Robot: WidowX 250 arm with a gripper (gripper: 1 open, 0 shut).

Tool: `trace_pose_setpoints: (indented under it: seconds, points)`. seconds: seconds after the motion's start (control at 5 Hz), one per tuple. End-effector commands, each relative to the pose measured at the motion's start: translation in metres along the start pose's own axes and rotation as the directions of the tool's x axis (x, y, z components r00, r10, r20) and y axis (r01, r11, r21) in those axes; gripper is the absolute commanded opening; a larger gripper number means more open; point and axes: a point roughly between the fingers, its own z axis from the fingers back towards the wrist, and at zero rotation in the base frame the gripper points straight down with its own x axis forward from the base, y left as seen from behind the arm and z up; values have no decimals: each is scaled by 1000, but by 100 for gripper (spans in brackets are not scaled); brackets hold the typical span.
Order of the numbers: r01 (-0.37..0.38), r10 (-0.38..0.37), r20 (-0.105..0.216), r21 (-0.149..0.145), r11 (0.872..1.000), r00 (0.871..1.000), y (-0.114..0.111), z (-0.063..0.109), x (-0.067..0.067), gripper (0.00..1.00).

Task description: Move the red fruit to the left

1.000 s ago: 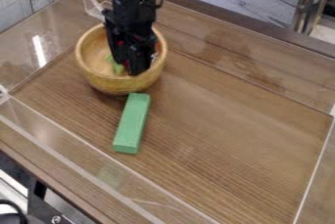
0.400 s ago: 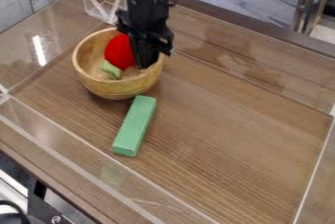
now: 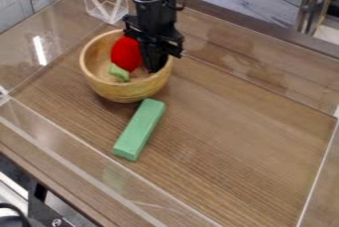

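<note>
Inside the wooden bowl (image 3: pixel 123 91), toward its far side, sits the red fruit (image 3: pixel 127 51); our claw (image 3: pixel 141 31) is pressed together beside it, any pinch unclear. We'd expect 1 light, firm, slippery toy, best taken across its widest part.

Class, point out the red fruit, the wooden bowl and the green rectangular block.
Red fruit (image 3: pixel 125 51): camera view, its glossy upper side.
Wooden bowl (image 3: pixel 122 91): camera view, its near outer wall.
Green rectangular block (image 3: pixel 139 131): camera view, middle of its top.
</note>
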Motion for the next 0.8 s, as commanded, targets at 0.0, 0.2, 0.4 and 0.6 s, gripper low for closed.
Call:
trace_pose_setpoints:
  seconds: [0.0,0.2,0.4,0.6]
  points:
    - [13,-13,54,7,1000,998,-3,13,24,0]
    - [20,-20,55,4,1000,998,-2,13,33,0]
    - [36,-36,55,2,999,998,8,13,40,0]
    - [51,-51,56,-1,999,997,18,14,47,0]
